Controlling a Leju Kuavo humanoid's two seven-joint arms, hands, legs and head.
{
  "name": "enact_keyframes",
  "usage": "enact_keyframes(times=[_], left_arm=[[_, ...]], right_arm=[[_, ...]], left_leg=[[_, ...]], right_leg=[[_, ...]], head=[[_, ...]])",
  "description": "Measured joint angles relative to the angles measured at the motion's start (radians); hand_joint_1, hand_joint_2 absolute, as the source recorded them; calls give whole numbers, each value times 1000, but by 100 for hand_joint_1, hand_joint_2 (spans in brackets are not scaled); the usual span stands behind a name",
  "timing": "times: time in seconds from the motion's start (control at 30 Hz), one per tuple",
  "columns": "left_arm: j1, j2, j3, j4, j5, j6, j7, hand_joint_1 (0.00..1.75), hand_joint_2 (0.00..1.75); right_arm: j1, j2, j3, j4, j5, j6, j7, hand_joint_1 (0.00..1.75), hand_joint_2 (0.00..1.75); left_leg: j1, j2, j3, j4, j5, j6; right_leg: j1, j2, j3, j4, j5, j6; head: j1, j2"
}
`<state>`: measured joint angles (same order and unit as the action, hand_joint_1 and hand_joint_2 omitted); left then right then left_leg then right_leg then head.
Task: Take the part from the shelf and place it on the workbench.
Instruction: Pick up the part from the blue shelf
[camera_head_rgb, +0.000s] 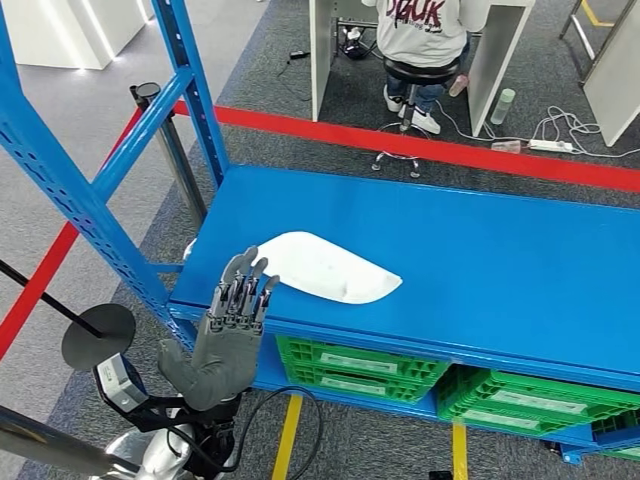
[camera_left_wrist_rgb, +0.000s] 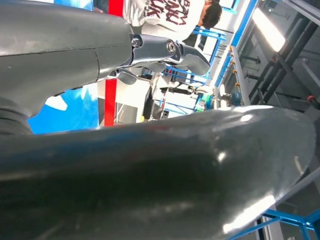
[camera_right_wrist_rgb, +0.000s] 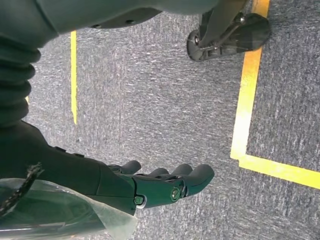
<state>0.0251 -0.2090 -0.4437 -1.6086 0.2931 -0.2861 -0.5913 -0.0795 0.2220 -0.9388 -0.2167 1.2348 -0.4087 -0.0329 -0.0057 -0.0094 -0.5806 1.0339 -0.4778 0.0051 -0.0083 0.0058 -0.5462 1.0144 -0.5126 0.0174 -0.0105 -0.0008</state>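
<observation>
While the white part (camera_head_rgb: 328, 267) lies flat near the blue shelf's (camera_head_rgb: 483, 250) front edge, the left hand (camera_head_rgb: 230, 335), empty with fingers extended, should reach further right over it and grasp its near edge; the right hand (camera_right_wrist_rgb: 158, 185) hangs empty, relaxed, above the carpet.

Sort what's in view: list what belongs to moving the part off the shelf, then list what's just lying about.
Belongs to the job:
white part lying on the blue shelf
left hand, open, raised at the shelf's front edge
right hand, open, hanging over the floor

Just lying about:
green crates under the shelf
seated person
power strip
bottle
</observation>
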Motion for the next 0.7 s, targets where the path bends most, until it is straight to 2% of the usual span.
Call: enact_keyframes(times=[0.17, 0.7], left_arm=[[0, 0, 1, 0, 0, 0, 2, 0, 0], [0, 0, 1, 1, 2, 0, 6, 0, 0]], right_arm=[[0, 0, 0, 0, 0, 0, 2, 0, 175], [0, 0, 0, 0, 0, 1, 2, 0, 175]], left_leg=[[-4, 0, 0, 1, 1, 7], [-4, 0, 0, 1, 3, 10]], right_leg=[[-3, 0, 0, -1, 2, 5], [-3, 0, 0, -1, 3, 7]], head=[[0, 0], [0, 0]])
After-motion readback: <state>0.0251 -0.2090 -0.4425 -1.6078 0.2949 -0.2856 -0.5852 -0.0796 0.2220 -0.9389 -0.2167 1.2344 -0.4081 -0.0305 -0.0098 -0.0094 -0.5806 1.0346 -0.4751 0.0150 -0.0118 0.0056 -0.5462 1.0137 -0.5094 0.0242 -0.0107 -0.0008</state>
